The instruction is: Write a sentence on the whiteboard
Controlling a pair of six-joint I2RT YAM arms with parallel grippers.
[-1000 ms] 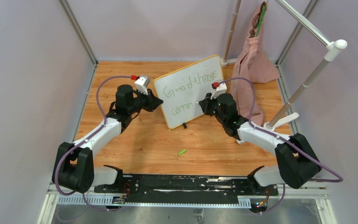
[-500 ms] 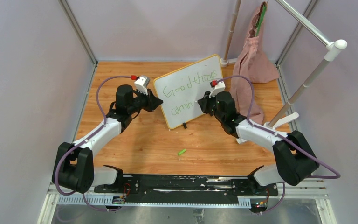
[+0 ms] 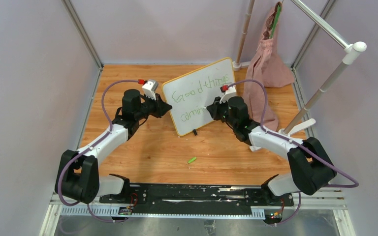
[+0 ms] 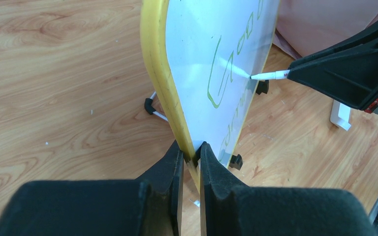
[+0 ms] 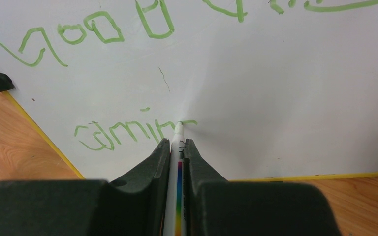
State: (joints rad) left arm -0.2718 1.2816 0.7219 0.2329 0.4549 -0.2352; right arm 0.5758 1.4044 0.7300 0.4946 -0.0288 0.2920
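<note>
Right pincer [image 5: 176, 143] of mine clamped on white marker [image 5: 178, 132], tip touching whiteboard [image 3: 193, 102] at the end of green "comin", "Good things" above, left pincer [image 4: 191, 150] pinching its yellow edge at 9 o'clock, board upright at 12 o'clock on wooden table [image 3: 152, 147], green cap [image 3: 192, 160] at its 6, pink bag [image 3: 270, 64] at 2.

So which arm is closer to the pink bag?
Right. The right gripper holds its marker on the whiteboard beside the pink bag; the left gripper clamps the board's left edge.

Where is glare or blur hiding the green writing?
Right wrist: writing sharp, a faint pale reflection on the whiteboard above the marker tip. Left wrist: board seen steeply, letters foreshortened, a bright streak at the tip. Top external: even light, letters small.
</note>
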